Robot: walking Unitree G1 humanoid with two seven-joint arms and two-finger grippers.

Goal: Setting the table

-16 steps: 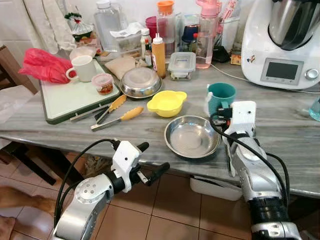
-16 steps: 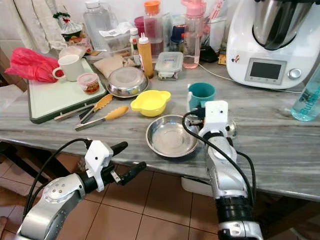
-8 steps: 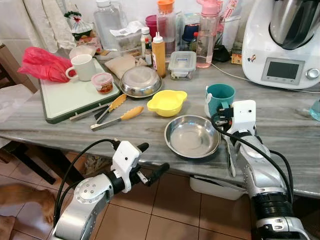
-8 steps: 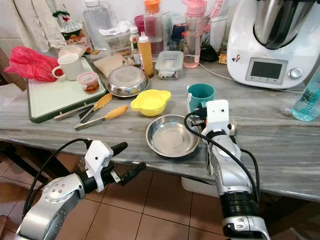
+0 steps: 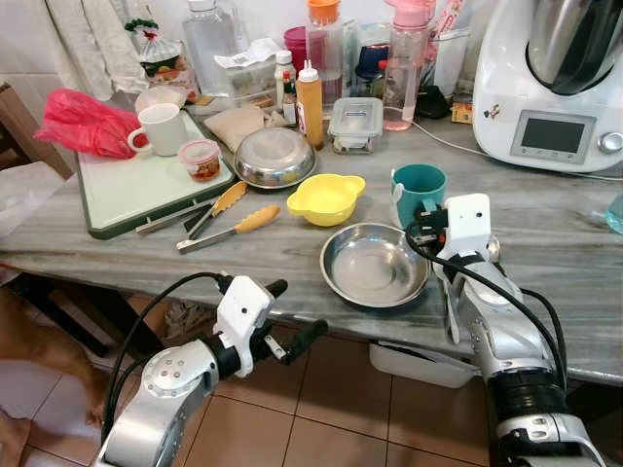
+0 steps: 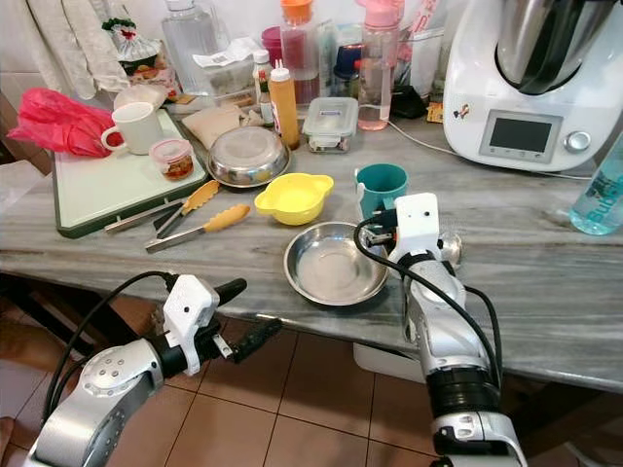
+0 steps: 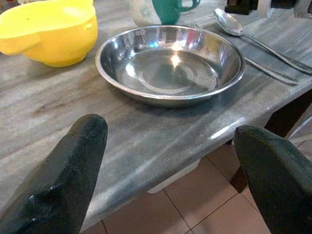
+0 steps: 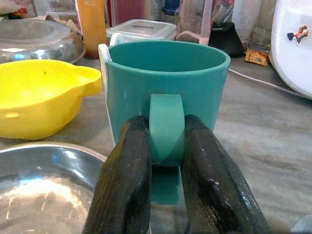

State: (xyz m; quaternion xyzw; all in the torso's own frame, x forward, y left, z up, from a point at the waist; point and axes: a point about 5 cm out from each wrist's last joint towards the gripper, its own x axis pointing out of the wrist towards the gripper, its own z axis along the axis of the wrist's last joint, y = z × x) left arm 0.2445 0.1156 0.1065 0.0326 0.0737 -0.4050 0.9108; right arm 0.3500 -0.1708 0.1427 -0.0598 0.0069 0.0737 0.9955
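A teal mug (image 5: 421, 185) stands on the grey marble table (image 5: 545, 253), just behind a shallow steel plate (image 5: 375, 265). My right gripper (image 8: 165, 141) is shut on the mug's handle, one black finger (image 8: 124, 180) pressed on each side of it. A spoon (image 7: 234, 27) and a fork (image 7: 265, 67) lie right of the plate, partly under my right arm. A yellow bowl (image 5: 325, 199) sits left of the mug. My left gripper (image 5: 297, 313) is held open just in front of the table's front edge, aimed at the plate (image 7: 170, 63), with nothing between its fingers.
A green board (image 5: 127, 195) at the left carries a white mug (image 5: 164, 131) and a small jar. Yellow-tipped tongs (image 5: 234, 226) and a covered steel bowl (image 5: 274, 159) lie mid-table. Bottles crowd the back. A white kitchen machine (image 5: 550, 88) stands back right.
My right gripper has drawn the teal mug a little to the left, closer to the plate's back rim. The left arm has stayed put.
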